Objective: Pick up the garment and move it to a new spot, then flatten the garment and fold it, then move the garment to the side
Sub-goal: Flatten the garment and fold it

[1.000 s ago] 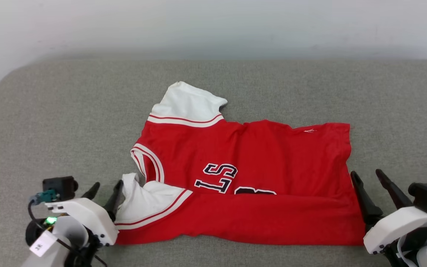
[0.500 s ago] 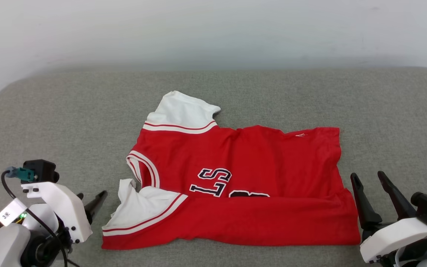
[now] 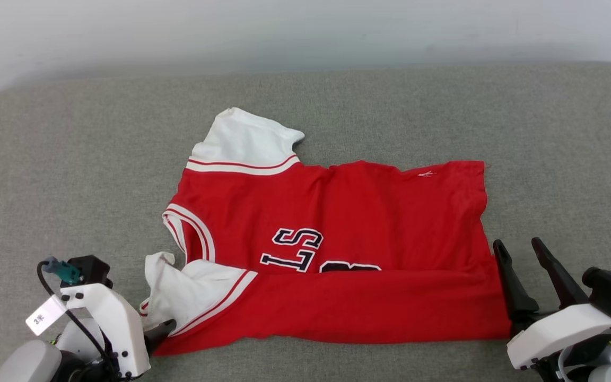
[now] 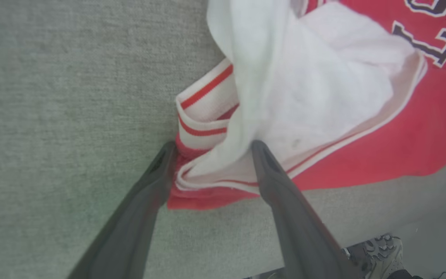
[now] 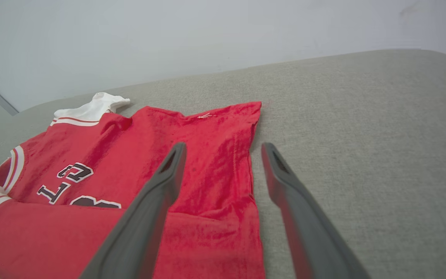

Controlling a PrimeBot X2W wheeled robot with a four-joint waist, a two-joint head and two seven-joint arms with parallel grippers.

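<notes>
Our left gripper (image 4: 213, 147) stands wide, its fingers astride the bunched white sleeve cuff of the garment (image 3: 348, 212). Our right gripper (image 3: 518, 245) gapes too, just beside the hem edge. The garment lies on the grey cushion (image 3: 72, 159), near edge folded over

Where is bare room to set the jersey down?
Bare grey fabric surface lies between the red-and-white jersey T-shirt and the pale wall, also wide to its left and right. Crowded: its near corners, at the left gripper and right gripper.
</notes>
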